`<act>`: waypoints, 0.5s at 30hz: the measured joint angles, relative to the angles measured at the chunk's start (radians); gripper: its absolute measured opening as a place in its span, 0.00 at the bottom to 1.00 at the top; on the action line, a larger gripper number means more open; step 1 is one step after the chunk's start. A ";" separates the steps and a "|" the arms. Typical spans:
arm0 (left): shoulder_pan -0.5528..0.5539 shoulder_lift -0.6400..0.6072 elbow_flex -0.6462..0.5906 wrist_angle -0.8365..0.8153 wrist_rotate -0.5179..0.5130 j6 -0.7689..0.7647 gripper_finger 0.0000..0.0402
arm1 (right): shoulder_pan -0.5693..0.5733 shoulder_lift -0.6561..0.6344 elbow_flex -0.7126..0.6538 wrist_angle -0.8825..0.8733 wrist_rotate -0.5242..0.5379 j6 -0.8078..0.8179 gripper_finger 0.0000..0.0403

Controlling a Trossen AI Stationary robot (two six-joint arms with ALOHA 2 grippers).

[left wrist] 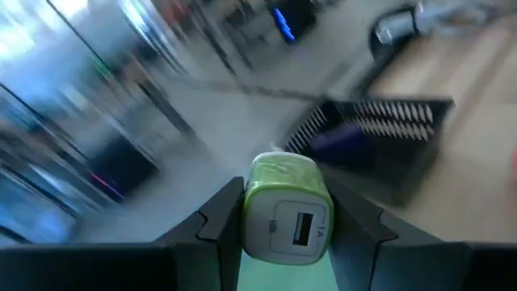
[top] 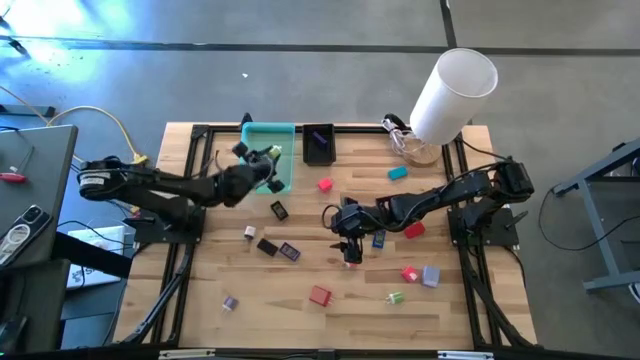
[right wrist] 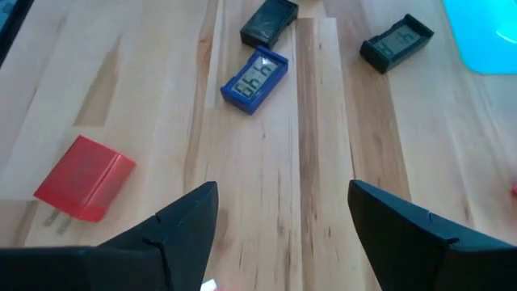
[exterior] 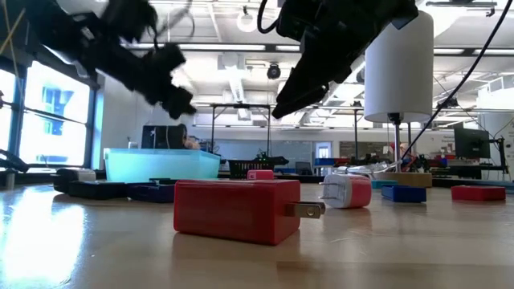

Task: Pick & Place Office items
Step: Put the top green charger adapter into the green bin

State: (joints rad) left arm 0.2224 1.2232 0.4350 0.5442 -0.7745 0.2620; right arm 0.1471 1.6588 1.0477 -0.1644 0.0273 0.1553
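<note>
- The left gripper (left wrist: 287,230) is seen closed on a green-and-white USB charger (left wrist: 287,212), which is clamped between the two dark fingers (left wrist: 216,226) with its USB port facing the wrist camera.
- In the high view, the left gripper (top: 262,160) is held above the teal tray (top: 284,138); in the low view it is raised well clear of the table.
- Just beyond the left gripper, a black slotted bin (left wrist: 380,141) is shown; in the high view this bin (top: 318,143) stands beside the tray.
- The right gripper (right wrist: 283,214) is seen with its fingers spread apart and nothing between them, above bare table (right wrist: 323,121) planks.
- Near the right gripper, a red plug-in charger (right wrist: 83,177) lies to one side on the wood.
- Farther ahead of the right gripper, a blue digital clock (right wrist: 255,79) is shown, with a black block (right wrist: 270,22) just past it and a black digital clock (right wrist: 397,42) well apart to the other side.
- In the high view, the right gripper (top: 350,240) is placed near mid-table, with a red block (top: 414,230) close by and a pink piece (top: 325,184) farther off.
- Farthest from both grippers, a large white cylinder (top: 452,92) stands at the table's rear edge.
</note>
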 joint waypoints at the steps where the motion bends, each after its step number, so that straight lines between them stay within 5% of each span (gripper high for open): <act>1: 0.048 0.001 -0.001 -0.041 0.064 -0.088 0.31 | 0.000 0.000 0.000 -0.003 0.000 0.000 0.66; 6: 0.223 0.026 -0.001 -0.132 0.136 -0.380 0.31 | -0.001 0.000 0.000 -0.004 0.000 -0.001 0.66; 15: 0.404 0.093 -0.001 -0.122 0.201 -0.585 0.31 | -0.006 0.000 0.000 0.041 -0.003 -0.003 0.66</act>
State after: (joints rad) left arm 0.6263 1.3159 0.4343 0.4227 -0.5734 -0.3228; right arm 0.1413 1.6588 1.0477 -0.1235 0.0242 0.1524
